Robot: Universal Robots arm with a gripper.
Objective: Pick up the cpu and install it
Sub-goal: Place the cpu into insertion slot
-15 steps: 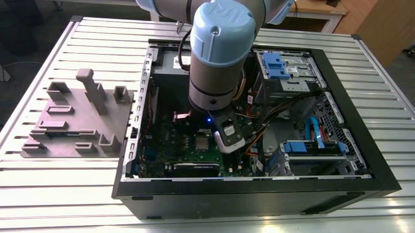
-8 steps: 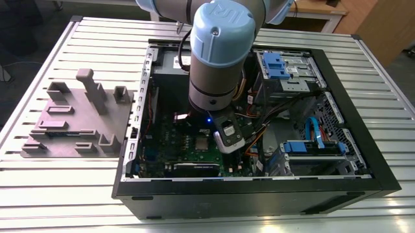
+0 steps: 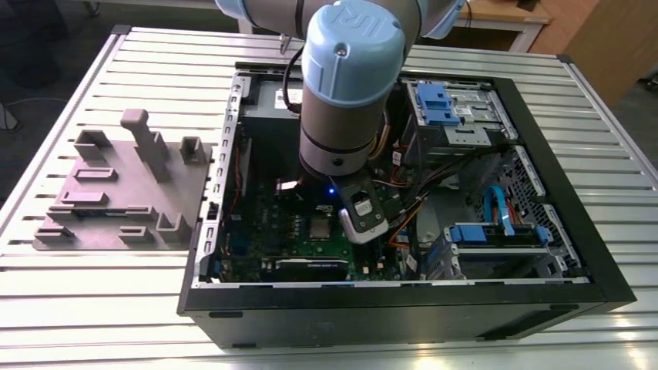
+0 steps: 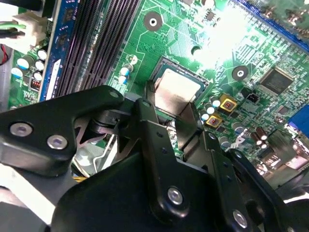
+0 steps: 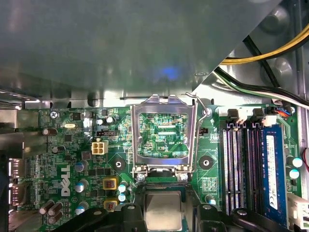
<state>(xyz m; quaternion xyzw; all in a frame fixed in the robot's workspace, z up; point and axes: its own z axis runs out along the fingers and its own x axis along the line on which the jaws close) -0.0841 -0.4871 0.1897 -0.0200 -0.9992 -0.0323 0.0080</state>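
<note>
One silvery-grey square cpu point(image 4: 177, 89) lies just beside the raised steel load frame point(image 5: 163, 104). The jaws of your black gripper point(image 4: 166, 112) flank it; whether clamped, I cannot tell. Keep it level.

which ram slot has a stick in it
The one farthest from the cpu: it holds a blue memory stick, while the black slots between it and the cpu lie empty.
</note>
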